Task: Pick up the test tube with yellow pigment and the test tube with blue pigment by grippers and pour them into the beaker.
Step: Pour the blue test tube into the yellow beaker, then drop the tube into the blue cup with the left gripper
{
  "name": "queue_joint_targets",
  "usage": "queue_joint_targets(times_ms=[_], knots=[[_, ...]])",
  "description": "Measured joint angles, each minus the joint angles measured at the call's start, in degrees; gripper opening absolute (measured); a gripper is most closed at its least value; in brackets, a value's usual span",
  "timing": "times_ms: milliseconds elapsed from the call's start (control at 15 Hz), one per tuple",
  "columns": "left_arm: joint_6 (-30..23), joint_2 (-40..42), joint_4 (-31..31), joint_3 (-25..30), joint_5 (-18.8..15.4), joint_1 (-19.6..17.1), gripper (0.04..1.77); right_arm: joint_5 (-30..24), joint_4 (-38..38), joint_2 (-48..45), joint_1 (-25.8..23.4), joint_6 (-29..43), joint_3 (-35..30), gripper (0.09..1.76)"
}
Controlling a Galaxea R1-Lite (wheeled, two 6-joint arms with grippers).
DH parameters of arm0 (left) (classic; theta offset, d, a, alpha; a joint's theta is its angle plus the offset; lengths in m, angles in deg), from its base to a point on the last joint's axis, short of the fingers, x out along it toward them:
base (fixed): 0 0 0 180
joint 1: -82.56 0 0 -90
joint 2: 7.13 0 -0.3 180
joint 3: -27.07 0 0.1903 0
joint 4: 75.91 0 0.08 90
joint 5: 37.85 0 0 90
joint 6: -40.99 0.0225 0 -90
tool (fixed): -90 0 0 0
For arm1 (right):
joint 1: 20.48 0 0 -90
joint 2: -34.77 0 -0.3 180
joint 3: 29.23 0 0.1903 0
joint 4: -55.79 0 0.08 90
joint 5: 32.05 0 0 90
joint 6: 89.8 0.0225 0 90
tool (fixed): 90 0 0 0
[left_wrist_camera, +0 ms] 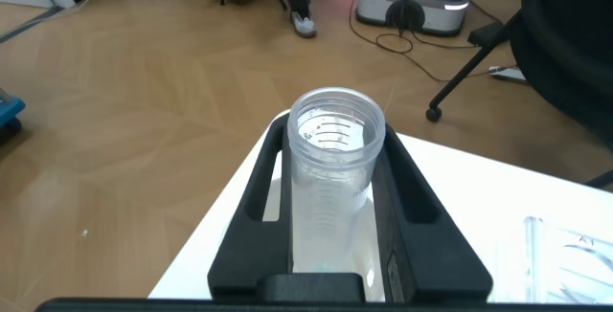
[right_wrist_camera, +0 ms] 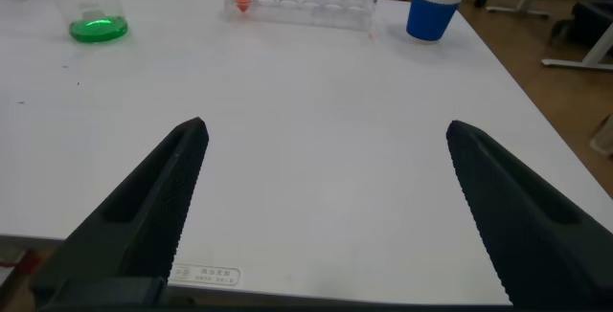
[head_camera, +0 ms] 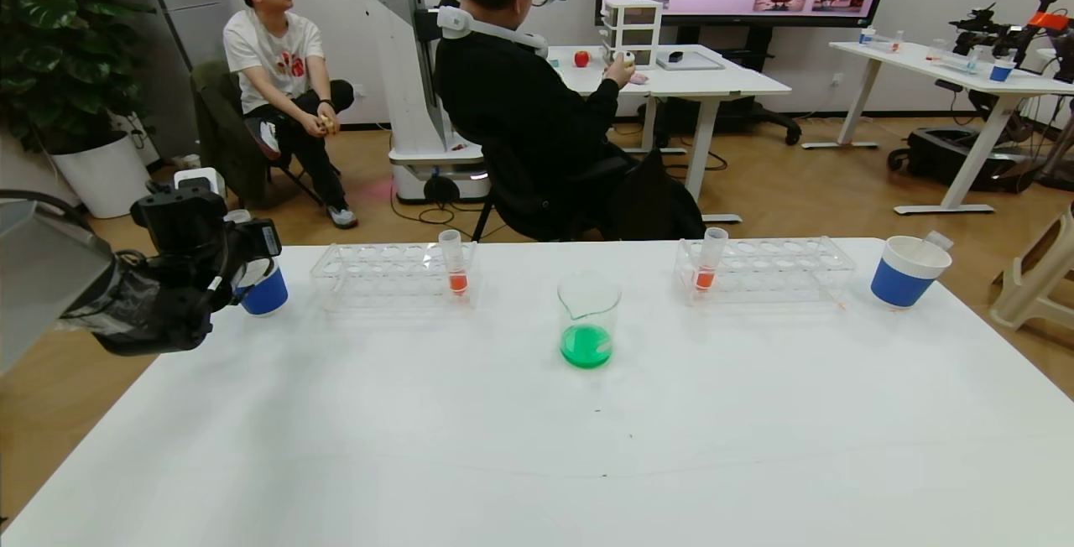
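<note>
My left gripper [left_wrist_camera: 335,144] is shut on a clear test tube [left_wrist_camera: 330,207] that looks empty, its open mouth pointing away from the wrist. I cannot tell which pigment it held. In the head view the left gripper [head_camera: 252,253] hangs at the table's far left corner, right over a blue paper cup [head_camera: 265,291]. The beaker [head_camera: 588,320] stands mid-table with green liquid in its bottom. My right gripper [right_wrist_camera: 328,128] is open over bare table near the front edge, with nothing between its fingers. It is out of the head view. No yellow or blue liquid shows.
Two clear racks [head_camera: 394,270] [head_camera: 763,266] stand behind the beaker, each holding a tube of orange-red liquid [head_camera: 454,262] [head_camera: 707,260]. A second blue cup [head_camera: 906,272] at the far right has a clear tube [head_camera: 938,239] leaning in it. Two people sit beyond the table.
</note>
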Motion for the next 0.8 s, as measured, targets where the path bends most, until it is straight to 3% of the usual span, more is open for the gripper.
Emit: queue_joint_targets(times_ms=[333, 400, 533, 600, 667, 800], knots=[[0.22, -0.33, -1.22, 1.77, 0.02, 0.07, 0.52, 0.0, -0.02, 0.0, 0.0, 0.02, 0.0, 1.74], [0.4, -0.35, -1.83, 1.93, 0.05, 0.1, 0.67, 0.0, 0.0, 0.0, 0.0, 0.0, 0.0, 1.74], [2.12, -0.35, -2.16, 2.18, 0.11, 0.1, 1.38, 0.02, -0.02, 0.0, 0.0, 0.0, 0.0, 1.74], [2.5, -0.35, -2.21, 2.26, 0.17, 0.07, 1.63, 0.0, -0.02, 0.0, 0.0, 0.0, 0.0, 1.74], [2.56, -0.28, -2.22, 2.29, 0.22, 0.07, 1.75, 0.02, -0.02, 0.0, 0.0, 0.0, 0.0, 1.74], [2.52, 0.3, -2.21, 2.07, 0.39, 0.27, 1.75, 0.0, -0.02, 0.0, 0.0, 0.0, 0.0, 1.74]])
